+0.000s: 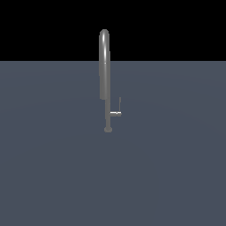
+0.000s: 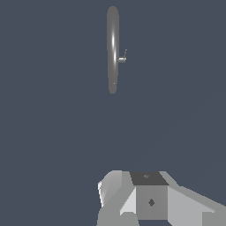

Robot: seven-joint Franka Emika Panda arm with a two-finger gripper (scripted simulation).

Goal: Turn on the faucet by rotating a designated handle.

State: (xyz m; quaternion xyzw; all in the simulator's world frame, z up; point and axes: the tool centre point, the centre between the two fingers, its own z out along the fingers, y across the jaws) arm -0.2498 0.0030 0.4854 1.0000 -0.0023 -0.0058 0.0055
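Note:
The faucet [image 1: 104, 66] is a tall slim grey metal one with an arched spout. It stands on a small round base on the dark grey floor [image 1: 53, 167]. The handle [image 1: 119, 106] is a thin lever pointing up from a short stub on the lower stem, on the exterior view's right. In the wrist view the faucet [image 2: 112, 44] shows from above with the handle [image 2: 124, 55] beside it. Part of my gripper [image 2: 150, 198] shows as grey-white blocks, well apart from the faucet. Its fingers do not show clearly. The arm is out of the exterior view.
The flat dark grey floor [image 2: 48, 132] spreads around the faucet. Black background lies beyond its far edge [image 1: 176, 60].

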